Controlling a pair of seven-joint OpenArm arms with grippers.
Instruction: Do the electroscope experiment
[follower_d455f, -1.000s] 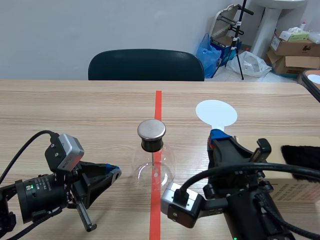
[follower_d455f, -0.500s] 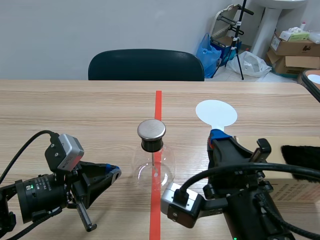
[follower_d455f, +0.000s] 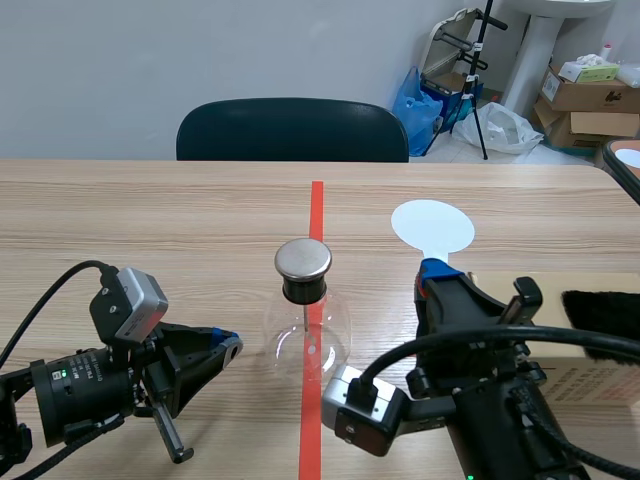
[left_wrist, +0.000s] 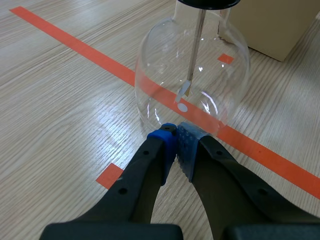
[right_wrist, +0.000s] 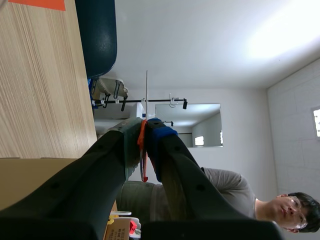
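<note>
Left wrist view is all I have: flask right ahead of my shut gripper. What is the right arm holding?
Observer: The right gripper is shut on the thin handle of a round white paddle.
Operator: Is the paddle touching the flask's top?
Observer: No. In the scene view the flask wears a metal cap, and the paddle is apart from it, toward the right arm's side.
Operator: And the box past the flask?
Observer: That box lies beside the right arm, with a dark furry thing on top.
</note>
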